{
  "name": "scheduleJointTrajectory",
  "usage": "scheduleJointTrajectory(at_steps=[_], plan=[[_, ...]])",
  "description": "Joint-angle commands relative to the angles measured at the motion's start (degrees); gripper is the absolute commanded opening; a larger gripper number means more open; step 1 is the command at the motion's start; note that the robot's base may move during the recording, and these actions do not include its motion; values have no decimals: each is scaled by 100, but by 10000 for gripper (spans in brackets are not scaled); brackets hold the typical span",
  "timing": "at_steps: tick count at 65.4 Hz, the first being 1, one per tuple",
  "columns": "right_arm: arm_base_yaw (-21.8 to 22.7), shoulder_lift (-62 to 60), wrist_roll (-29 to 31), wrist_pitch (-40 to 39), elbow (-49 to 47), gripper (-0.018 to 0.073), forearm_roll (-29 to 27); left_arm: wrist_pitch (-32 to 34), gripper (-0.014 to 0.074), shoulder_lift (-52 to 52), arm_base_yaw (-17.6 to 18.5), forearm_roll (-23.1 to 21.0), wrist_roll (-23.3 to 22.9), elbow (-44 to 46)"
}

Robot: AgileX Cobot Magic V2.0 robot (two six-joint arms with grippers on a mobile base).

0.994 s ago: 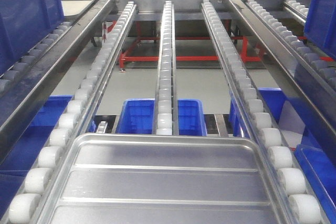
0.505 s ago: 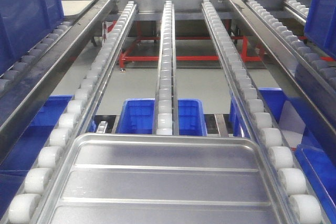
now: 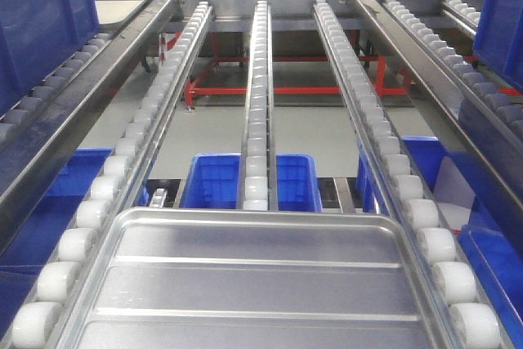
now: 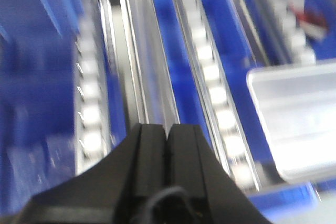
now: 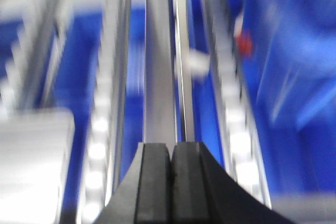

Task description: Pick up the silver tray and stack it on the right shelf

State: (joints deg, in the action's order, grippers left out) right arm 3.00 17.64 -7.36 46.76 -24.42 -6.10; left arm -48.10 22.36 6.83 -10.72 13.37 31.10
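Observation:
The silver tray point(image 3: 261, 284), shiny with two long ribs across its floor, lies at the near end of a flow-rack shelf, between the left roller lane point(image 3: 122, 149) and the right roller lane point(image 3: 384, 149). Neither gripper shows in the front view. In the left wrist view my left gripper point(image 4: 168, 127) is shut and empty above a steel rail, with the tray point(image 4: 294, 124) off to its right. In the right wrist view my right gripper point(image 5: 171, 145) is shut and empty above a rail, with the tray point(image 5: 31, 166) to its left. The shelf's front bar shows in the wrist views.
A middle roller lane point(image 3: 257, 104) runs away from the tray's far rim. Blue bins point(image 3: 216, 181) sit below the rack. Tall blue crates stand on the neighbouring lanes at the left point(image 3: 41, 14) and right point(image 3: 502, 14). A red frame point(image 3: 245, 87) stands on the floor beyond.

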Motion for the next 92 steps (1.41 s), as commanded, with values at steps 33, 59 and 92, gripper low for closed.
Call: scheduleJointTrajectory(at_steps=[33, 59, 92], plan=[[-72, 1658, 199, -342, -208, 60, -458, 1030, -92, 2679, 211, -1960, 64, 232], [-448, 2638, -17, -1122, -241, 78, -149, 1928, -92, 3315, 2138, 584, -2958, 232], [-1017, 4108, -180, -1235, -1902, 78, -149, 410, -92, 4656, 4038, 2647, -5331, 1741]])
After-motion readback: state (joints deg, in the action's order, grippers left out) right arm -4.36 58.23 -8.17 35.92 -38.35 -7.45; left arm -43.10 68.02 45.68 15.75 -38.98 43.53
